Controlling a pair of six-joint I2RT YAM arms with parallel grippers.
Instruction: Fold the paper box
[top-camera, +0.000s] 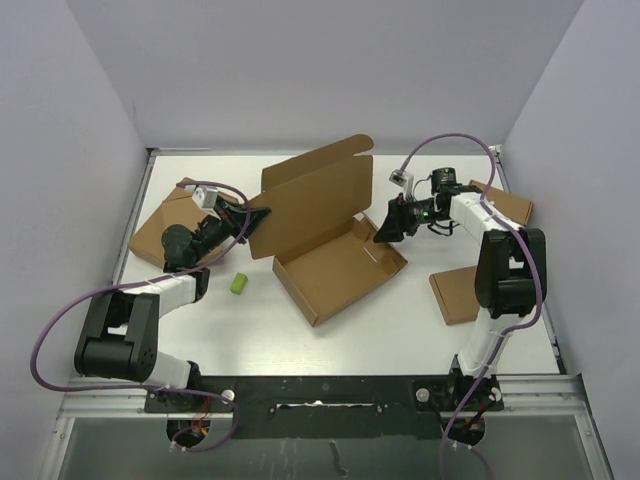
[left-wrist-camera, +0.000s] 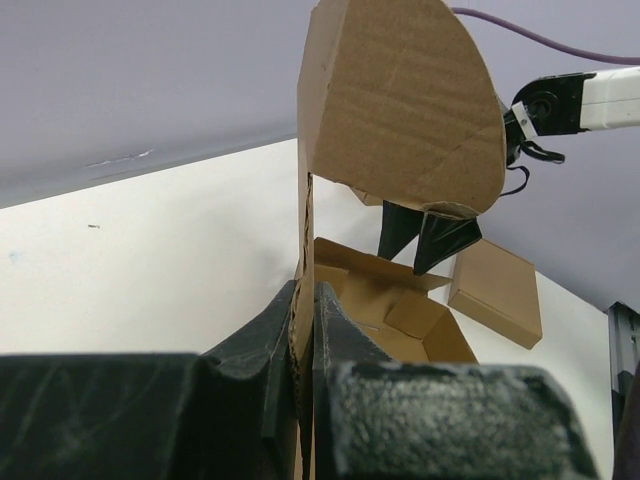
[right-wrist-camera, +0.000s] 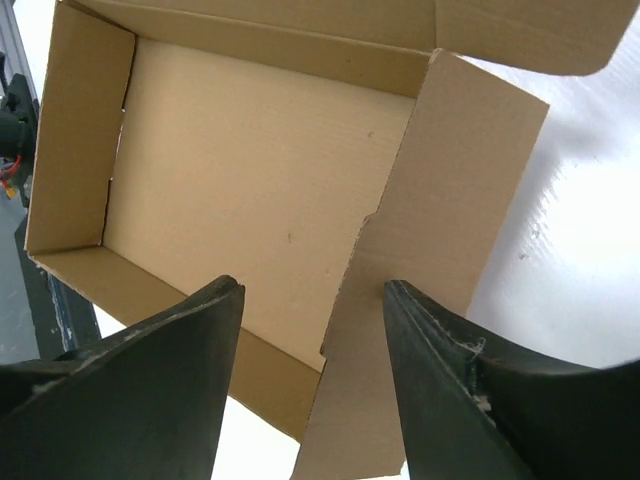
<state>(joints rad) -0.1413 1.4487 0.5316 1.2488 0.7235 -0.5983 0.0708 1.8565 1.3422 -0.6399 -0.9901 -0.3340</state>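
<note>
Paper box (top-camera: 330, 268), how many are there and where?
— One. It lies on the table (top-camera: 300, 340) between the two claws, its tray open upward and its lid standing up at the far side.
And the left claw (top-camera: 262, 213)?
— Pressed together on the lid's left edge. The wrist view shows the cardboard running straight up from between its fingers (left-wrist-camera: 335, 330), with a rounded flap overhead.
The right claw (top-camera: 385, 232)?
— Spread, pinching nothing. It hangs at the tray's right side, and a side flap lies flat below the gap between its fingers (right-wrist-camera: 170, 360). I cannot tell whether either finger touches the cardboard.
Anything else around them?
— Three smaller flat brown boxes. One (top-camera: 160, 228) is on the outer side of the left claw, partly under that arm. Two are on the outer side of the right claw, one (top-camera: 508, 205) farther back and one (top-camera: 458, 295) nearer the arm bases. A single small green block (top-camera: 239, 284) sits near the left claw, on its near side and apart from the tray.
</note>
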